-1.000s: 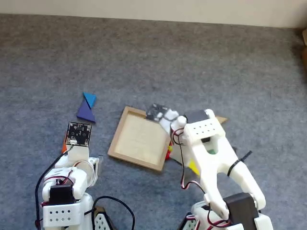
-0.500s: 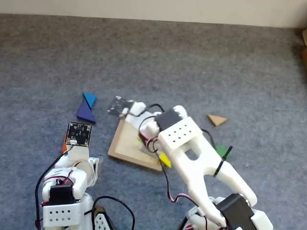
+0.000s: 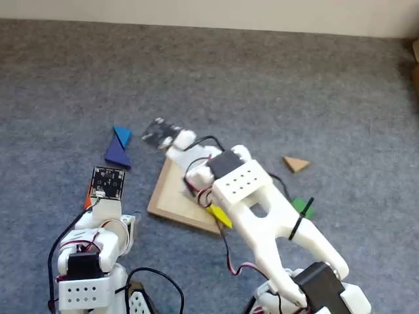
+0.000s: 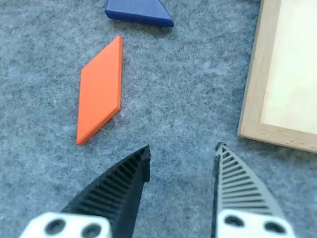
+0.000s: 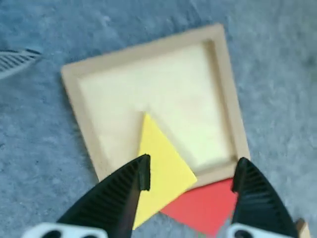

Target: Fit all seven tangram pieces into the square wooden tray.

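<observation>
The yellow triangle (image 5: 161, 168) straddles the tray (image 5: 143, 49) rim.
The right hand (image 5: 192, 166), spread wide, hangs right above it: apex inside the tray, base overhanging the rim onto a red piece (image 5: 208, 206).

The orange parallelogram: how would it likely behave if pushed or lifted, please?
The orange parallelogram looks flat and straight-edged, so probably stiff and unlikely to roll. It lies flush on the fuzzy grey mat, so pushing may drag, and its thin edge could be awkward to pinch.
</observation>
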